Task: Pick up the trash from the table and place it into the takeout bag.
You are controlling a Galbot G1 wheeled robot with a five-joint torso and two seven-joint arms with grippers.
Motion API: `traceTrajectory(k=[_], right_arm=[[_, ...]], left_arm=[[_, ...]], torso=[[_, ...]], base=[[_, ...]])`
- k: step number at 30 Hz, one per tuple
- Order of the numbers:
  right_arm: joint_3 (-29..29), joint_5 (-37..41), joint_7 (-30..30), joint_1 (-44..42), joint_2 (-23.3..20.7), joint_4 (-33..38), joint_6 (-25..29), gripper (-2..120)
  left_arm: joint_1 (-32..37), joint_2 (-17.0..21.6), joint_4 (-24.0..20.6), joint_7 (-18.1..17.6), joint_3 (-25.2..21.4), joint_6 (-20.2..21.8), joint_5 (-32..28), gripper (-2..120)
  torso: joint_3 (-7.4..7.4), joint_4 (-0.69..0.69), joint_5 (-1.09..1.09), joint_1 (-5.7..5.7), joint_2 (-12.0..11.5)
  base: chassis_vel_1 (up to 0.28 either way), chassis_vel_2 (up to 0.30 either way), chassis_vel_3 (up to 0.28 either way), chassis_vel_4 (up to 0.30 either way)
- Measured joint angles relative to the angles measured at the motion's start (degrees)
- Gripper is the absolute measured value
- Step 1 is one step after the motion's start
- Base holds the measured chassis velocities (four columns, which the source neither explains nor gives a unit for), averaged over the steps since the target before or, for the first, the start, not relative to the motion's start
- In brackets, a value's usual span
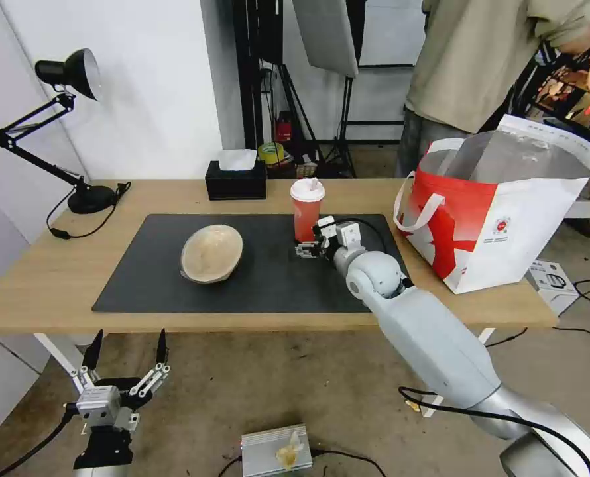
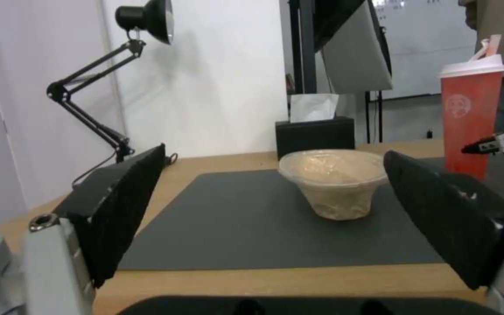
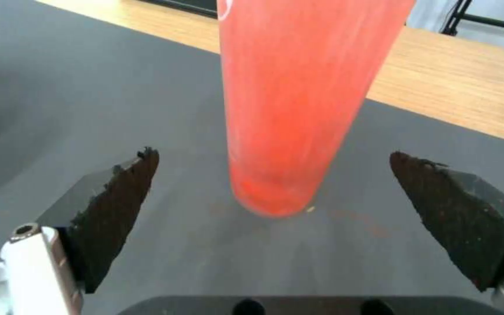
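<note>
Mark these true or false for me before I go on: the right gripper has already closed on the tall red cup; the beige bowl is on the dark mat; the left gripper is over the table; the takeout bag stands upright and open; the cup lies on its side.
1. The right gripper is shut on the tall red drink cup with white lid. False: its fingers are open, either side of the cup's base.
2. The shallow beige bowl sits on the dark grey mat. True.
3. The left gripper is over the light-wood table. False: it hangs open below the table's front edge.
4. The red-and-white takeout bag stands upright and open. True.
5. The cup lies on its side. False: it stands upright.
</note>
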Motion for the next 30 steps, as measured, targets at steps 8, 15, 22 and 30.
traceTrajectory(k=[8,15,22,30], right_arm=[[0.20,0.03,0.01,0.83,0.94,-1.55,0.74,100],[0.25,-0.11,-0.03,1.52,1.46,-3.79,1.92,100],[0.37,-1.02,-0.38,2.50,2.67,-6.70,3.26,100],[0.25,-2.37,-1.09,3.41,4.14,-9.84,4.89,100]], left_arm=[[-0.16,0.06,0.25,0.00,0.28,0.00,-0.02,100],[-0.24,-0.07,0.45,0.00,0.36,0.00,-0.02,100],[-0.48,0.09,0.84,0.00,0.30,0.00,-0.04,100],[-0.46,0.12,1.01,-0.01,0.32,-0.02,-0.06,100]], torso=[[0.00,0.00,0.00,0.00,0.00],[0.00,0.00,0.00,0.00,0.00],[0.00,0.00,0.00,0.00,0.00],[0.00,0.00,0.00,0.00,0.00]], base=[[0.000,0.000,0.000,0.000],[0.000,0.000,0.000,0.000],[0.000,0.000,0.000,0.000],[0.000,0.000,0.000,0.000]])
